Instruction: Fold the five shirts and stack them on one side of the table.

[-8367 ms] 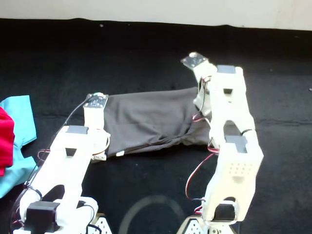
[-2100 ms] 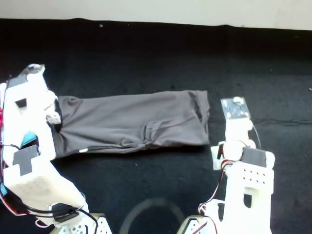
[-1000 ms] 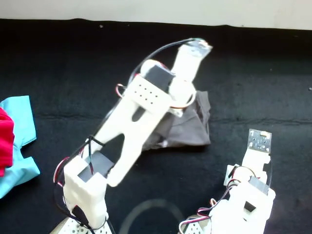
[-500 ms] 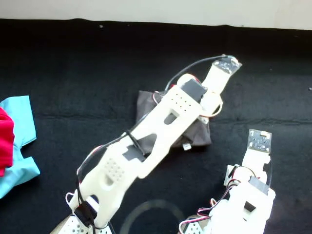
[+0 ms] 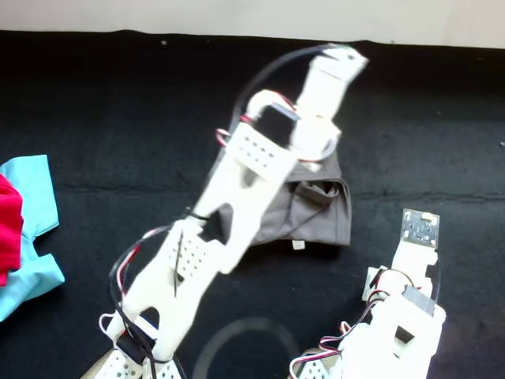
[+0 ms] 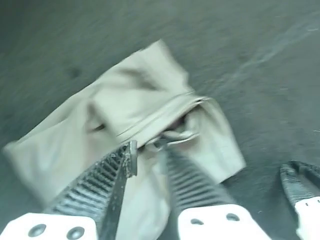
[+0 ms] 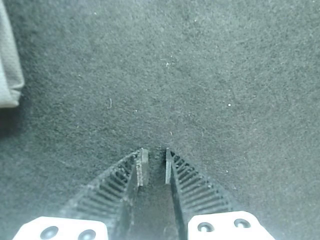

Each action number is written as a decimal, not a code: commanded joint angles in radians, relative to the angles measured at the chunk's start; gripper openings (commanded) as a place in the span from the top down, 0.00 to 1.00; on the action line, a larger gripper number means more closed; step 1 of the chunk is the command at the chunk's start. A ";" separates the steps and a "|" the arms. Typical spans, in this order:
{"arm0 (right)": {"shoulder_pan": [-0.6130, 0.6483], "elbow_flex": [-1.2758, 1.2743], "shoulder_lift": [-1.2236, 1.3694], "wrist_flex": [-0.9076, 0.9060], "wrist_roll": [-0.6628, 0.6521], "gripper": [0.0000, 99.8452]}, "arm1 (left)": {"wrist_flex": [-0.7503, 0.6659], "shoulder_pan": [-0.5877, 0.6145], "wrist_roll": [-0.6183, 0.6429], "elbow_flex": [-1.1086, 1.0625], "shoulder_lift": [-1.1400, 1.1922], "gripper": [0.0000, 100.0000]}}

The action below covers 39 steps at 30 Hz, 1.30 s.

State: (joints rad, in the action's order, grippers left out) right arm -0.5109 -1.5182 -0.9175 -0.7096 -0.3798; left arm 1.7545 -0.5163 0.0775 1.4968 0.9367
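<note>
**Work surface.** The table [image 5: 95, 110] is covered in black cloth. It gives some friction, so I expect fabric to drag across it, not slide.

**Arms.** The left arm [image 5: 237, 197] stretches from the near edge diagonally out over the middle of the table. The right arm [image 5: 398, 324] stands at the near right.

**Workpiece.** The grey shirt [image 5: 319, 225] lies right of centre as a roughly square folded packet, partly under the left arm's wrist. A small white tag [image 5: 298, 245] shows at its near edge.
- Handling, as a judgement: light, limp and thin. It has no stiffness, so the layers will sag and open if lifted by one point.
- Recommended hold: pinch through all layers at a folded edge or corner, or slide the packet flat.
- The loose collar fold on top, seen in the left wrist view, is a poor place to grip.

**Stacking area.** The teal shirt [image 5: 31, 197] lies at the left edge with the red shirt [image 5: 9, 229] on top of it. Both look loosely spread, not folded.

**Tools.**
- The left gripper [image 6: 148, 150] hovers just over the grey shirt's collar fold. Its jaws are a narrow gap apart, and no cloth is clearly pinched.
- The right gripper [image 7: 154, 162] sits over bare table just right of the shirt. Its jaws are almost together and it holds nothing.
</note>
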 commanded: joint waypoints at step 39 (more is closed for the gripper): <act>-0.022 -0.024 -0.004 0.021 -0.008 0.92 | -0.623 -0.038 0.008 -0.437 -0.027 0.90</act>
State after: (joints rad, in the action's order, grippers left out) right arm -0.5109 -1.5244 -0.9175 -0.7081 -0.3798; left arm 1.0671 -0.5685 0.0806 0.9904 0.9459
